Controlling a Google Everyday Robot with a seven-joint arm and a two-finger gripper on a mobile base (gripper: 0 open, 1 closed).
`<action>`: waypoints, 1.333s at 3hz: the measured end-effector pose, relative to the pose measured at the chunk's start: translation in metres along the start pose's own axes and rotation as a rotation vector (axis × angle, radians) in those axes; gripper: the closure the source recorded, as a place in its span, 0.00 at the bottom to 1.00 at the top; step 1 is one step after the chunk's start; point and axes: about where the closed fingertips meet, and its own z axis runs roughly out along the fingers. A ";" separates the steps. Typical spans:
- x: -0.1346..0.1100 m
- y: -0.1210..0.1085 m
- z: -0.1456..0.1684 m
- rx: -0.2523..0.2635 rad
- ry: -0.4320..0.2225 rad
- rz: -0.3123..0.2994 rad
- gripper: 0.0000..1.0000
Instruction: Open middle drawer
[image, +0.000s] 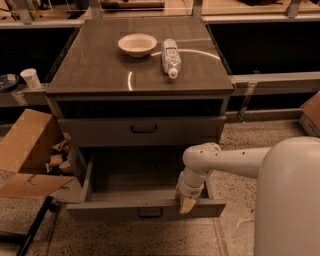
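Under the front edge of the desk (95, 70) the middle drawer (120, 210) stands open; the gripper (187, 204) sits on its front rim, rightward; whether it grips cannot be told.

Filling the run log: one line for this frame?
middle drawer: pulled open | gripper: at its front rim, right of handle | upper drawer: shut
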 end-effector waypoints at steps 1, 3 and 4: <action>-0.004 0.005 -0.002 0.014 0.000 0.014 0.69; -0.004 0.005 -0.002 0.014 0.000 0.014 0.23; -0.004 0.008 -0.019 0.042 -0.018 -0.027 0.01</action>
